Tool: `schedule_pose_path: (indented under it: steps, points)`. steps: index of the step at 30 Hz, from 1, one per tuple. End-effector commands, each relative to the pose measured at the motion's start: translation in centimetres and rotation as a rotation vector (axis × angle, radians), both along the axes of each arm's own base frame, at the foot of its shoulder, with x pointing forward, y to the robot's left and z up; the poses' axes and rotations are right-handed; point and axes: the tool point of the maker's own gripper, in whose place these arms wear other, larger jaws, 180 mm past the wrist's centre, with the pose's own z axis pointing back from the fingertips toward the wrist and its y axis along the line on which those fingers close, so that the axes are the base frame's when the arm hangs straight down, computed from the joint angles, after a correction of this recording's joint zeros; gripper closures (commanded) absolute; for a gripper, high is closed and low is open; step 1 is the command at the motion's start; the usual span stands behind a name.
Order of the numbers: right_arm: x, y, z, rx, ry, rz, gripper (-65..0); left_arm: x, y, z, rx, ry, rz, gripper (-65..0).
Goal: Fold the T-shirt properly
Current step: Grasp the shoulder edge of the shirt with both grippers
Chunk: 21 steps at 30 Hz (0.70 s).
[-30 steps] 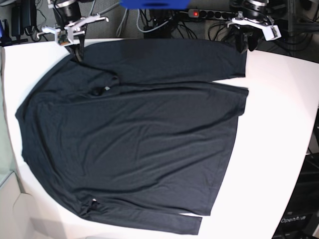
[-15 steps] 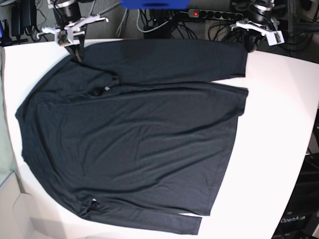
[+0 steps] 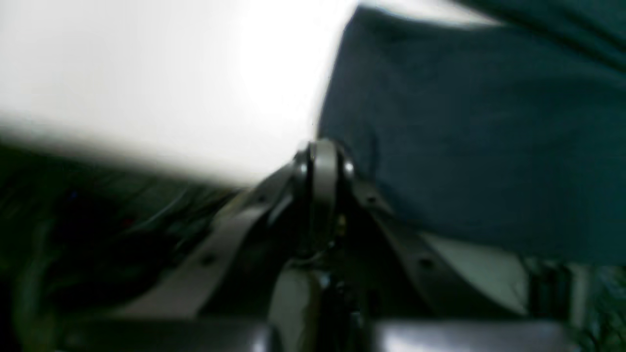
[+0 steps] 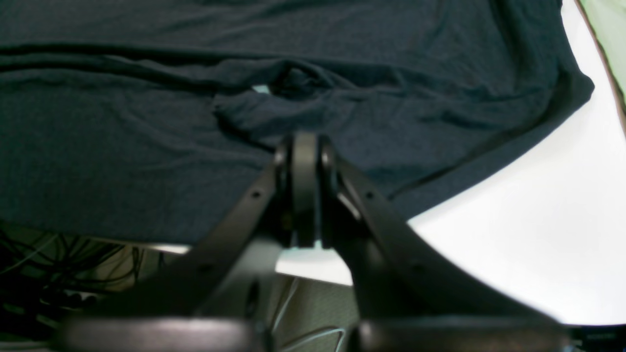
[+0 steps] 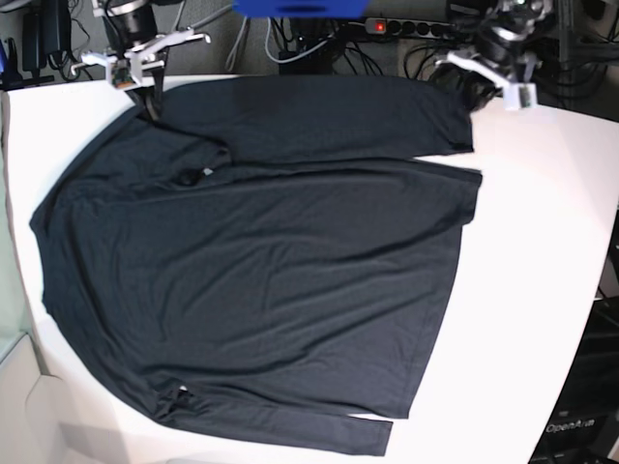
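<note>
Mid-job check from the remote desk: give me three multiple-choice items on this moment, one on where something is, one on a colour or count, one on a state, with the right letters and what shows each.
1. Where is the left gripper in the base view?
A. At the cuff end of the upper sleeve, far edge of the table
B. Over the bottom hem
C. Above the collar

2. What colour is the T-shirt?
A. White
B. Red
C. Black, very dark

3. How do the right gripper jaws stand?
A. Wide open
B. Shut
C. Holding a hanger

Answers:
1 A: the base view shows it at the sleeve's end, near the white table edge.
2 C: the cloth reads near-black in every view.
3 B: the right wrist view shows the two fingers pressed together at the shirt's far edge, by the shoulder.
</note>
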Motion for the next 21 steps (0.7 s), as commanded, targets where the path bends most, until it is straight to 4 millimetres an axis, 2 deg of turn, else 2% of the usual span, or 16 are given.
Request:
schedule_pose_path:
  steps: [1,6,13,17,21]
  points:
    - [0.1,0.2,0.9,0.008,-0.032,0.008,0.0,0.6,0.6,1.4,0.011,-0.051,0.009,0.0]
    - [0.1,0.2,0.8,0.009,-0.032,0.007,0.0,1.4,0.6,2.7,-0.001,-0.083,0.012,0.0]
    - [0.8,0.1,0.7,0.005,-0.028,0.004,0.0,1.7,0.6,3.2,0.006,-0.079,0.004,0.0]
    - [1.4,-0.1,0.4,-0.003,-0.012,-0.003,0.0,1.6,0.7,3.2,0.008,-0.078,0.005,0.0]
    - [2.4,-0.4,0.1,-0.013,0.008,-0.012,0.0,2.1,0.8,4.6,0.034,-0.110,-0.006,0.0]
